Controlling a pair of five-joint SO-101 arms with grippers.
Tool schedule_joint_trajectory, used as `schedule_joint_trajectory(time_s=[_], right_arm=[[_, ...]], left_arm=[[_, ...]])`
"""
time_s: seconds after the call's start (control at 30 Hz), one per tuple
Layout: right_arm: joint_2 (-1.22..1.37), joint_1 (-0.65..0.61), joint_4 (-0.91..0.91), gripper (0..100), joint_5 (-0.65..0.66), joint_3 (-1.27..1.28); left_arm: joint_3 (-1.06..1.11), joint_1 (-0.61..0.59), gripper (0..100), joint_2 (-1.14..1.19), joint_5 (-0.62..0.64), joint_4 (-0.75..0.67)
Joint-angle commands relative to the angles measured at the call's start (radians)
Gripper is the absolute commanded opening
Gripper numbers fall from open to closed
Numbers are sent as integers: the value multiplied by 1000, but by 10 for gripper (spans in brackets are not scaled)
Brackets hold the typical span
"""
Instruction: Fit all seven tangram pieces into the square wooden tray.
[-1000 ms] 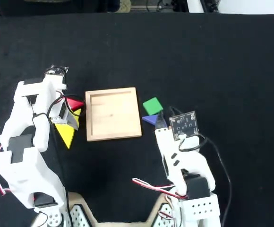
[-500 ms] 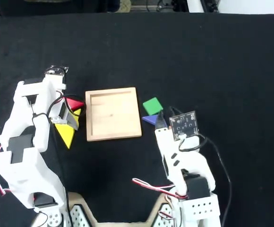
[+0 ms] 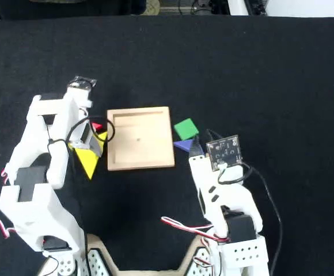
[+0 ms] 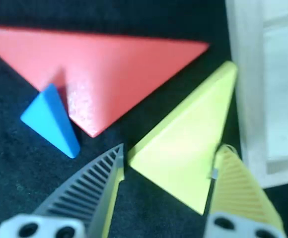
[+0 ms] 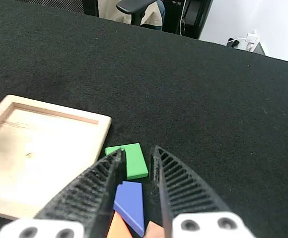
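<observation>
Yellow triangle point(image 4: 183, 134) lies on the cloth point(image 3: 270, 69) just left of the wooden tray point(image 3: 139, 165), pinched by the left gripper point(image 4: 171, 148), with the red triangle point(image 4: 109, 64) and small blue triangle point(image 4: 52, 124) close by. Its tip nearly meets the raised rim, so I judge it should be lifted clear, then set flat into a corner. Right of the tray, the right gripper point(image 5: 136, 156) hangs slightly parted and empty over the green square point(image 3: 185, 128) and blue parallelogram point(image 5: 130, 201), with wide cloth beyond.
</observation>
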Motion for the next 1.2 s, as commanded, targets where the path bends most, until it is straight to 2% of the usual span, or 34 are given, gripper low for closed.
schedule_joint_trajectory(time_s=[0.0, 0.2, 0.43, 0.57, 0.73, 1.07, 1.17], right_arm=[[-84, 28, 0, 96, 9, -2], [-84, 26, -8, 96, 9, -2], [-84, 26, -8, 96, 9, -2], [-84, 25, -6, 96, 9, -2], [-82, 25, -5, 96, 9, -2], [-82, 25, -5, 96, 9, -2], [-82, 23, -5, 96, 9, -2]], left_arm=[[-36, 28, 267, -126, -34, 9], [-68, 31, 267, -181, -95, 57], [-62, 22, 273, -216, -74, 146], [76, 21, 337, -216, 23, 5], [197, 21, 349, -216, 38, -169], [191, -51, 350, -216, 35, -210], [199, -47, 350, -212, 0, -212]])
